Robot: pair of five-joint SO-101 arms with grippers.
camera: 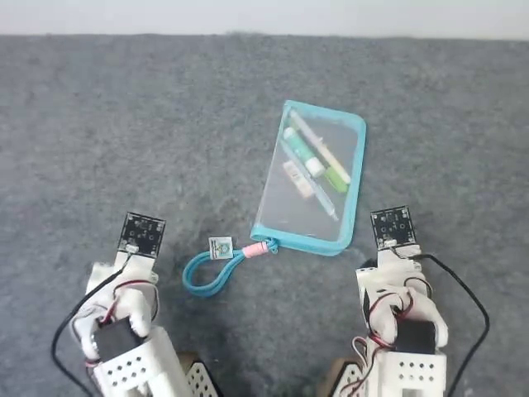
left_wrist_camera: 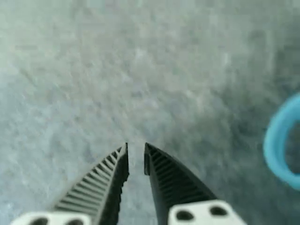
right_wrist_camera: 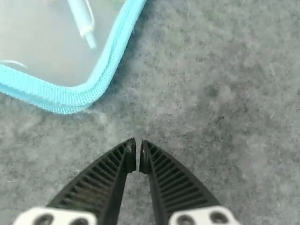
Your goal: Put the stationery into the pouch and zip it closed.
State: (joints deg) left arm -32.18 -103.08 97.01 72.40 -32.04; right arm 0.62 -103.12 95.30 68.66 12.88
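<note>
A fixed camera hangs high over the grey table (camera: 107, 124), looking steeply down from behind both arms toward the far wall. Each wrist camera sits very close to the surface and peers forward past its own tips, the left gripper (left_wrist_camera: 135, 147) and the right gripper (right_wrist_camera: 138, 142). The right wrist view shares the near corner of the pouch (right_wrist_camera: 51, 47) with the overhead view. The left wrist view shares the blue strap loop (left_wrist_camera: 272, 143).
</note>
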